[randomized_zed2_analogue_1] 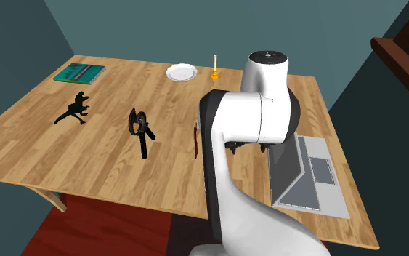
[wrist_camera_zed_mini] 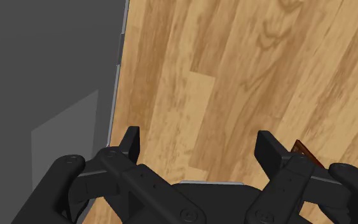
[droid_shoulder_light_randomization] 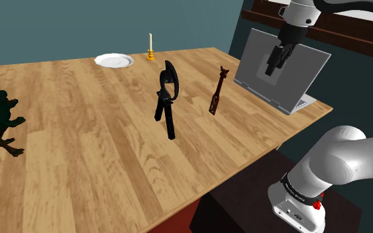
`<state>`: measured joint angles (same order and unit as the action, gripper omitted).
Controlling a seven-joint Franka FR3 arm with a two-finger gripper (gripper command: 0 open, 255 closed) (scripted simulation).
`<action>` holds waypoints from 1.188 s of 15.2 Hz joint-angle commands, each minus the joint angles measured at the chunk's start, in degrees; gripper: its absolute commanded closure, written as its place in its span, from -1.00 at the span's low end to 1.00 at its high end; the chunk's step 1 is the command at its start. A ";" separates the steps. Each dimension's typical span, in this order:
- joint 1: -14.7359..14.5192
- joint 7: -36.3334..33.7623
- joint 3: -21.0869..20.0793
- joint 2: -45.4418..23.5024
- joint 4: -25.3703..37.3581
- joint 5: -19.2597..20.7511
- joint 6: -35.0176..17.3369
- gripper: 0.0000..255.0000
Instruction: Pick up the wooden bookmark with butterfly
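Wooden table (droid_shoulder_light_randomization: 99,152) seen from above. The bookmark (droid_shoulder_light_randomization: 217,93), a thin dark-brown strip, rests on the wood between a black tool (droid_shoulder_light_randomization: 167,99) and an open grey laptop (droid_shoulder_light_randomization: 304,76). The black gripper (droid_shoulder_light_randomization: 274,64) hangs in the air just beside the laptop, above the table, with its fingers spread apart and nothing between them. In the wrist view, one corner of the bookmark (wrist_camera_zed_mini: 304,151) peeks out past a finger, outside the gap. The pick-up looks barely begun and the bookmark is untouched. What seems left is to move over the strip, descend, close and lift.
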<state>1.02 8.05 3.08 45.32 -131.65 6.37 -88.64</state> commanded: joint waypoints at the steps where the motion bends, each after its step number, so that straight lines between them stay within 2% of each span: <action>1: 0.00 0.00 0.00 0.00 0.00 0.00 0.00 -1.00; 6: 3.85 -22.76 -7.27 -0.08 0.23 -10.22 0.14 -1.00; 11: 8.13 -45.18 -14.43 -2.79 2.85 -19.52 -2.53 -1.00; 15: 12.12 -62.66 -19.94 -6.51 6.49 -25.27 -6.17 -1.00; 18: 15.35 -74.96 -23.74 -9.80 9.81 -28.15 -9.26 -1.00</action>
<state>15.16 -62.21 -19.23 37.20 -123.04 -20.78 -96.31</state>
